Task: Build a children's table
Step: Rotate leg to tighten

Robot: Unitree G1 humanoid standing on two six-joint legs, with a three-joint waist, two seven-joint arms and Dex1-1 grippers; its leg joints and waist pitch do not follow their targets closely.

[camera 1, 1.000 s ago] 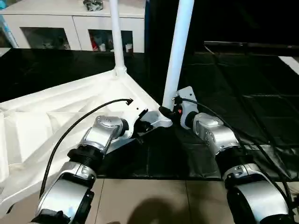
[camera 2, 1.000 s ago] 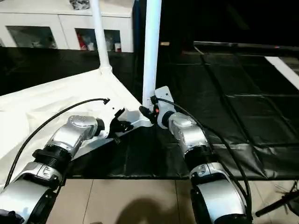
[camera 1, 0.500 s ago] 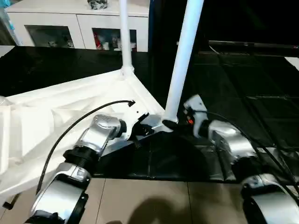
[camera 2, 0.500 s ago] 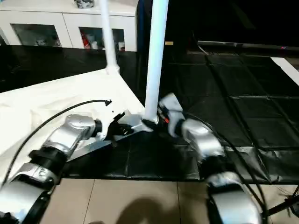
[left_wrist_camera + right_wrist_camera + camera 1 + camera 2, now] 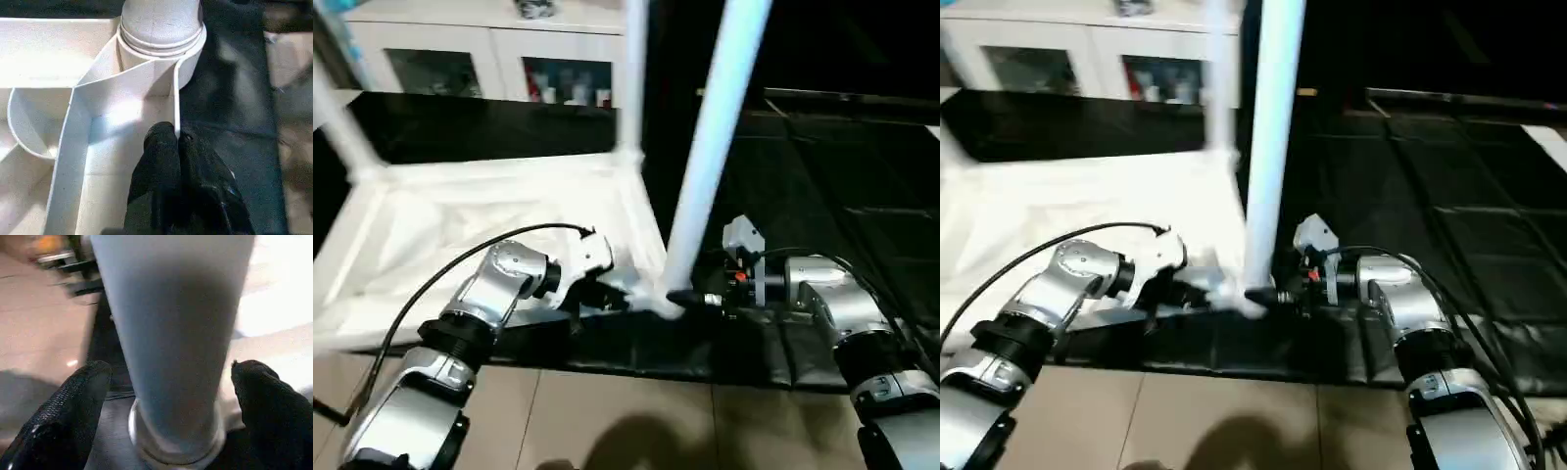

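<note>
Now the left end effector (image 5: 178,139) pinches the tabletop (image 5: 499,211) rib at centre frame; the right end effector (image 5: 168,396), spread around the leg (image 5: 710,166), should regrip low before twisting.

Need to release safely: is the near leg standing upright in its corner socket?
Upright: the near leg rises from the tabletop's corner socket.
</note>
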